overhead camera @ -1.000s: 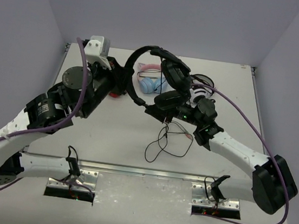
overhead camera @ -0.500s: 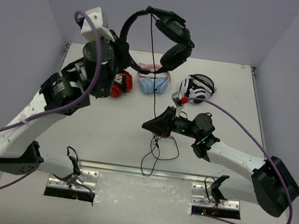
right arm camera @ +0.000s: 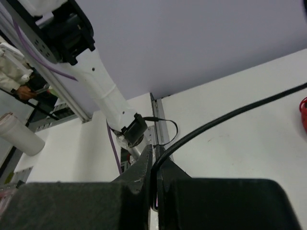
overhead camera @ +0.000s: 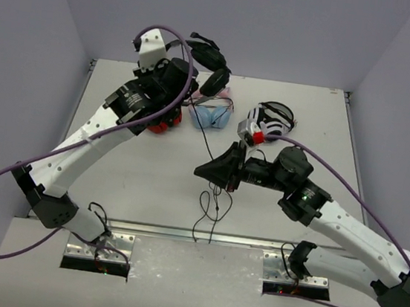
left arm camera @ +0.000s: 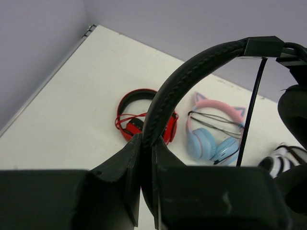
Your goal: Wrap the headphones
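The all-black headphones hang in the air over the back of the table. My left gripper is shut on their padded headband, which sits between the fingers. The thin black cable runs down from one end of the headband to my right gripper, which is shut on it above the table's middle. In the right wrist view the cable passes between the closed fingertips. The rest of the cable lies in loose loops on the table.
Three other pairs lie at the back of the table: a red-and-black pair, a pink-and-blue cat-ear pair and a white-and-black pair. They also show under the held headband in the left wrist view, the red pair nearest. A metal rail edges the table's front.
My left arm drew the headphones off the right gripper, then swung them back and left. My right gripper moved from the headphones to the cable and holds it at mid-table.
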Controlling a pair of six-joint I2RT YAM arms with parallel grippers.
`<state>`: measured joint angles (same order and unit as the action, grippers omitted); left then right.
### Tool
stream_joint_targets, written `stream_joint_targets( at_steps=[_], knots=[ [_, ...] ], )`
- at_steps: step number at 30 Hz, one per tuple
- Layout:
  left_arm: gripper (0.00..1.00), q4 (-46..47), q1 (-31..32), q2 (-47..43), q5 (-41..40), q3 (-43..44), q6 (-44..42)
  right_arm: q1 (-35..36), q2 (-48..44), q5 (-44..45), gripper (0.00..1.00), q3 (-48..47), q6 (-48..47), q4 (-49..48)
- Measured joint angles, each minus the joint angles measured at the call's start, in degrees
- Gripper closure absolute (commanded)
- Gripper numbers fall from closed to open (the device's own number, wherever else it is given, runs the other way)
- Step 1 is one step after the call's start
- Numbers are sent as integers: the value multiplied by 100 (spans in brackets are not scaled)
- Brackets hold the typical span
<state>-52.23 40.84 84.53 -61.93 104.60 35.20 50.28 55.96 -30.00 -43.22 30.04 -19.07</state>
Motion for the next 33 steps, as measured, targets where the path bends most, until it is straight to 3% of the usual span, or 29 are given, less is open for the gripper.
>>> stream_joint_targets(
  at_steps=[5, 9, 14, 20, 23, 28, 30, 33],
  knots=[
    [100, 76, 7, -120, 11, -1027, -50, 13, 245, 529, 99, -1650, -933, 2111],
    [99, 269, 37, -334, 503, -2286, -74, 9, 964, 1591, 99, -3233, -1956, 3882],
    [100, 933, 164, -968, 1790, -3630, -763, 15, 1200, 2898, 99, -3547, -3246, 5163],
    [100, 1622, 192, -1937, 3368, -4487, -1386, 70, 1198, 4024, 96, -3530, -4350, 5429],
    [100, 1882, 236, -2131, 3770, -4566, -1609, 7, 1185, 4481, 86, -3359, -4697, 4957],
    [100, 1851, 533, -2173, 4037, -4863, -1875, -518, 1207, 4682, 93, -3425, -4946, 4367],
    [100, 1847, 737, -2138, 4057, -4887, -1860, -758, 1303, 4472, 99, -3674, -4874, 4360],
    [100, 2044, 892, -2186, 4057, -4878, -1816, -1001, 1510, 4133, 99, -3947, -4756, 4393]
  ],
)
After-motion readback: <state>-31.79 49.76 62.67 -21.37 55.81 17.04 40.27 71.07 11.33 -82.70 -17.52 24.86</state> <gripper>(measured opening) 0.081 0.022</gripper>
